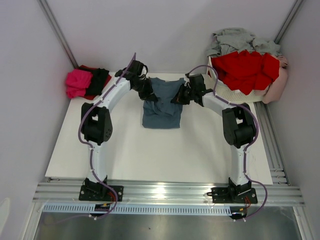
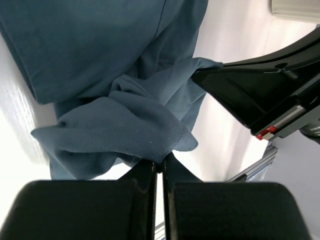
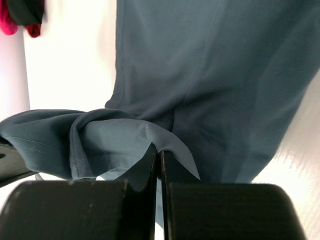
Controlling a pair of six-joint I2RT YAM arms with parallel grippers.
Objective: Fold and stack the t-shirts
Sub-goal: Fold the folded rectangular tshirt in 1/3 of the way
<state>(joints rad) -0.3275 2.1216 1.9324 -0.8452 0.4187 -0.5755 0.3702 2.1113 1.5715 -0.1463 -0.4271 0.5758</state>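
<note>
Left pincer (image 2: pixel 159 167), right pincer (image 3: pixel 159 154) on rumpled blue-grey t-shirt (image 1: pixel 161 109)

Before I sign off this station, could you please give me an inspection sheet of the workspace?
Surface: white table, no marks seen.
Job's things: blue-grey shirt mid-table; pink shirt and black shirt piled far left; red shirts and grey shirt heaped in the basket.
Clutter: nothing seen.
End effectors: left end effector and right end effector each shut on the blue-grey shirt.
Cables: purple cables looped along both arms.
Surroundings: white walls, metal rails at the near edge.
</note>
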